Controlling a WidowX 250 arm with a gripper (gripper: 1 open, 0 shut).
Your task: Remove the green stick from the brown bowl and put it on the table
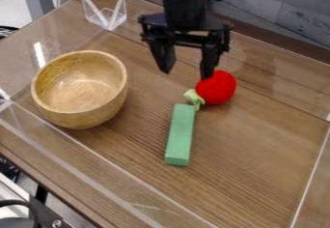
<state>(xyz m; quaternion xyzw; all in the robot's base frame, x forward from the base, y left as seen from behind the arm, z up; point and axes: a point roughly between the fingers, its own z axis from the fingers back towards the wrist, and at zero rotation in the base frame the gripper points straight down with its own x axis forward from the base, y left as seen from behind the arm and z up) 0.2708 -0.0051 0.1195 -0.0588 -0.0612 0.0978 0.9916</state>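
The green stick [180, 135] lies flat on the table [258, 174], to the right of the brown bowl [79, 88], apart from it. The bowl's inside shows nothing in it. My gripper [187, 61] hangs above the table behind the stick, pointing down. Its two black fingers stand wide apart with nothing between them. It is well clear of the stick and the bowl.
A red strawberry toy [215, 88] with a small green stem rests just past the stick's far end. Low clear acrylic walls [103, 12] edge the tabletop, with a folded clear corner piece at the back left.
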